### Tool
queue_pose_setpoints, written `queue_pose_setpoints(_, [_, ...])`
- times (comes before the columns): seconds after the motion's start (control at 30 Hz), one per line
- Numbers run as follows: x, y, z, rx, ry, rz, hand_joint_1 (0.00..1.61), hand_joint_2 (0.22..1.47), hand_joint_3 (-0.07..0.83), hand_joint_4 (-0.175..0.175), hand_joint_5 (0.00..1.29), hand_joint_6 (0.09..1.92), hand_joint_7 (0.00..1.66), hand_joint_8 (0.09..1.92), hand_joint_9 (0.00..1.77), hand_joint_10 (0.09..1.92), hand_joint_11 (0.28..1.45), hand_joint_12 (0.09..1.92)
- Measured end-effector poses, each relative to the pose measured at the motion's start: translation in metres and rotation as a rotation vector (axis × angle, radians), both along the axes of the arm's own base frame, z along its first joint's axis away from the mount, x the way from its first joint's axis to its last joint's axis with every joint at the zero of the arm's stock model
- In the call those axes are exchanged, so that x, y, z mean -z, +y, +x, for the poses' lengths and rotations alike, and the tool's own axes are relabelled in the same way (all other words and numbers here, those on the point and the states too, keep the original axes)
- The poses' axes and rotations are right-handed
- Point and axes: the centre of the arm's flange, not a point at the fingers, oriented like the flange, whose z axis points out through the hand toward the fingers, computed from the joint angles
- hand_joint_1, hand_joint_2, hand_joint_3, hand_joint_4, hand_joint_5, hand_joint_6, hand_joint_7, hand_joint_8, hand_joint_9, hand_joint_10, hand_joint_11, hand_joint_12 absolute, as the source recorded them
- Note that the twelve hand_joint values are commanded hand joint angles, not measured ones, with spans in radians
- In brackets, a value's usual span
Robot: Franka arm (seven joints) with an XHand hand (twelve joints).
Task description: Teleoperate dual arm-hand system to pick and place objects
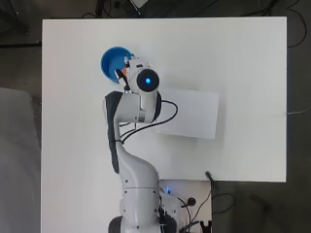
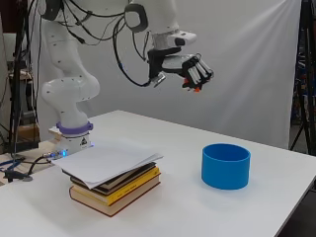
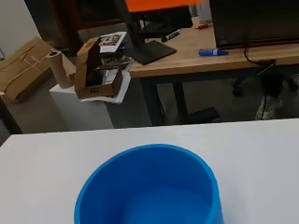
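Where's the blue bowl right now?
In the side view the blue bowl stands on the white table, right of the stack of books and below the raised hand.

The table is white and rectangular, and the arm's base is fixed at one edge. Two things rest directly on its top. A blue bowl, round and straight-walled, stands upright and open near the far left corner in the overhead view. A stack of books lies nearer the base, well apart from the bowl. White paper covers the stack and overhangs it.
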Motion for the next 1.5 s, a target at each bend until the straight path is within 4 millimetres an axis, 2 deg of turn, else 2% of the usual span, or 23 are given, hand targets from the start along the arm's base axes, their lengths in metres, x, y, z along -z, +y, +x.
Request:
queue_pose_setpoints(0.1, [0.021,0.033,0.042,-0.083,0.037,-0.022,1.00,1.13,-0.002,0.175,0.94,1.05,1.35,1.92,1.61,1.92,1.21,1.78])
queue_pose_setpoints(0.17, [0.042,0.049,0.062,-0.133,0.070,-0.030,1.00,1.13,-0.002,0.175,0.95,1.03,1.37,1.92,1.62,1.92,1.22,1.78])
queue_pose_setpoints(0.27, [0.061,0.067,0.079,-0.136,0.119,-0.028,1.00,1.12,-0.001,0.175,0.96,1.01,1.38,1.92,1.64,1.92,1.23,1.78])
queue_pose_setpoints(0.43, [0.111,0.088,0.094,-0.124,0.233,-0.038,1.01,1.12,0.000,0.175,0.96,1.00,1.40,1.92,1.64,1.92,1.22,1.78])
queue_pose_setpoints(0.57, [0.111,0.095,0.100,-0.119,0.258,-0.038,1.01,1.12,0.001,0.175,0.96,1.01,1.42,1.92,1.64,1.92,1.20,1.77])
queue_pose_setpoints(0.73, [0.133,0.100,0.100,-0.102,0.291,-0.035,1.00,1.13,0.001,0.175,0.95,1.03,1.44,1.92,1.64,1.92,1.20,1.76])
queue_pose_setpoints(0.83, [0.131,0.105,0.112,-0.093,0.280,-0.049,1.00,1.13,0.001,0.175,0.94,1.04,1.45,1.92,1.64,1.92,1.20,1.76])
queue_pose_setpoints(0.93, [0.139,0.107,0.126,-0.092,0.285,-0.060,1.00,1.14,0.002,0.175,0.94,1.04,1.45,1.92,1.64,1.92,1.20,1.76])
queue_pose_setpoints(1.03, [0.145,0.107,0.131,-0.080,0.295,-0.059,0.99,1.14,0.002,0.175,0.93,1.06,1.45,1.92,1.63,1.92,1.19,1.76])
queue_pose_setpoints(1.07, [0.143,0.107,0.131,-0.076,0.294,-0.057,0.87,1.13,0.000,0.141,0.82,0.76,1.42,1.92,1.63,1.92,1.19,1.76])
queue_pose_setpoints(1.1, [0.141,0.106,0.133,-0.071,0.291,-0.051,0.53,1.02,-0.022,0.067,0.50,0.44,1.14,1.57,1.34,1.69,0.96,1.51])
queue_pose_setpoints(1.13, [0.141,0.104,0.134,-0.068,0.295,-0.039,0.29,0.87,-0.043,0.049,0.27,0.23,0.68,0.94,0.82,1.14,0.67,1.03])
queue_pose_setpoints(1.17, [0.145,0.104,0.136,-0.066,0.310,-0.021,0.14,0.81,-0.033,0.050,0.14,0.11,0.36,0.50,0.45,0.68,0.50,0.62])
queue_pose_setpoints(1.2, [0.149,0.107,0.137,-0.066,0.334,-0.003,0.07,0.80,-0.018,0.054,0.07,0.09,0.18,0.25,0.26,0.38,0.43,0.34])
queue_pose_setpoints(1.23, [0.153,0.110,0.139,-0.061,0.363,0.012,0.03,0.81,-0.007,0.054,0.03,0.09,0.09,0.12,0.20,0.21,0.41,0.18])
queue_pose_setpoints(1.27, [0.154,0.112,0.143,-0.045,0.388,0.018,0.01,0.84,0.004,0.045,0.01,0.09,0.06,0.09,0.18,0.12,0.42,0.09])
queue_pose_setpoints(1.3, [0.151,0.112,0.148,-0.022,0.403,0.015,0.01,0.87,0.007,0.032,0.01,0.09,0.06,0.09,0.20,0.09,0.43,0.09])
queue_pose_setpoints(1.4, [0.121,0.110,0.165,0.054,0.363,-0.009,0.00,0.93,0.009,0.007,0.02,0.09,0.10,0.09,0.29,0.09,0.46,0.09])
queue_pose_setpoints(1.5, [0.095,0.107,0.171,0.081,0.299,-0.015,0.00,0.95,0.006,0.005,0.06,0.09,0.13,0.09,0.34,0.09,0.48,0.09])
